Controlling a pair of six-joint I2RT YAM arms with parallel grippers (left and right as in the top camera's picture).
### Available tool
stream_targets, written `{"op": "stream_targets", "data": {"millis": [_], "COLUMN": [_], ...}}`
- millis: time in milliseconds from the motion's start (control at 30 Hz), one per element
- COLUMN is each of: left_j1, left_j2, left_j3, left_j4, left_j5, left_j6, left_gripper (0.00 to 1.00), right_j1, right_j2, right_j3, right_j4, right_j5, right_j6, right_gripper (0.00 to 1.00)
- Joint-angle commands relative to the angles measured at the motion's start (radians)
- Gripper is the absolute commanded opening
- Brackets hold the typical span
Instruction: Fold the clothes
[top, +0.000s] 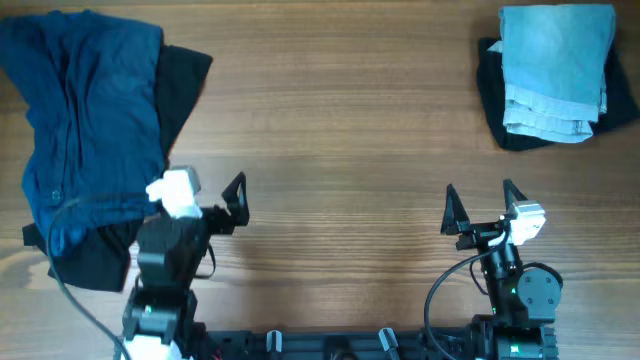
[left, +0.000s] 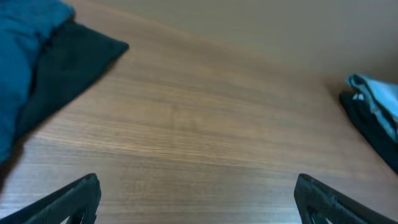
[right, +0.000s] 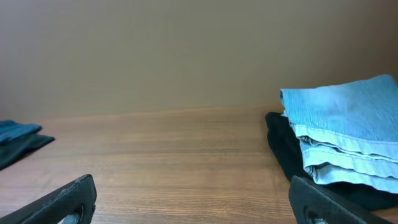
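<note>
Pale blue denim shorts (top: 556, 68) lie folded on a folded black garment (top: 490, 95) at the far right; both show in the right wrist view (right: 348, 124), (right: 286, 149). A dark blue garment (top: 90, 120) lies unfolded and rumpled over a black garment (top: 182, 80) at the far left; they also show in the left wrist view (left: 22, 56), (left: 71, 59). My left gripper (top: 212, 200) is open and empty beside the blue garment's right edge. My right gripper (top: 480, 195) is open and empty, nearer than the folded stack.
The wooden table (top: 340, 120) lies between the two piles. Both arm bases sit at the near edge. More black cloth (top: 90, 260) sticks out under the blue garment at the near left. The folded stack shows at the right edge of the left wrist view (left: 376, 102).
</note>
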Motion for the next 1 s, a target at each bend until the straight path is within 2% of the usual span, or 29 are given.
{"op": "stream_targets", "data": {"millis": [0,233,367,467,533,967], "left_j1": [0.033,0.034,0.079,0.097,0.115,0.118], "left_j2": [-0.161,-0.381,-0.454,-0.504,-0.605,-0.604], "left_j3": [-0.108,-0.204,-0.208,-0.208,-0.208,-0.208], "left_j4": [0.01,0.009,-0.026,-0.118,-0.118,-0.116], "left_j5": [0.018,0.02,0.025,0.024,0.024,0.024], "left_j6": [-0.002,-0.001,-0.001,-0.001,0.006,0.006], "left_gripper": [1.0,1.0,1.0,0.99,1.0,1.0], "right_j1": [-0.005,-0.005,-0.005,-0.005,-0.005,-0.005], "right_j2": [-0.009,-0.009,-0.009,-0.009,-0.009,-0.009], "right_j3": [-0.001,-0.001,-0.001,-0.001,-0.001,-0.001], "right_j4": [0.005,0.005,0.005,0.005,0.005,0.005], "right_j5": [0.021,0.021,0.021,0.021,0.021,0.021], "right_j6": [0.002,0.002,0.002,0.002,0.002,0.002], "right_gripper": [1.0,1.0,1.0,1.0,1.0,1.0]}}
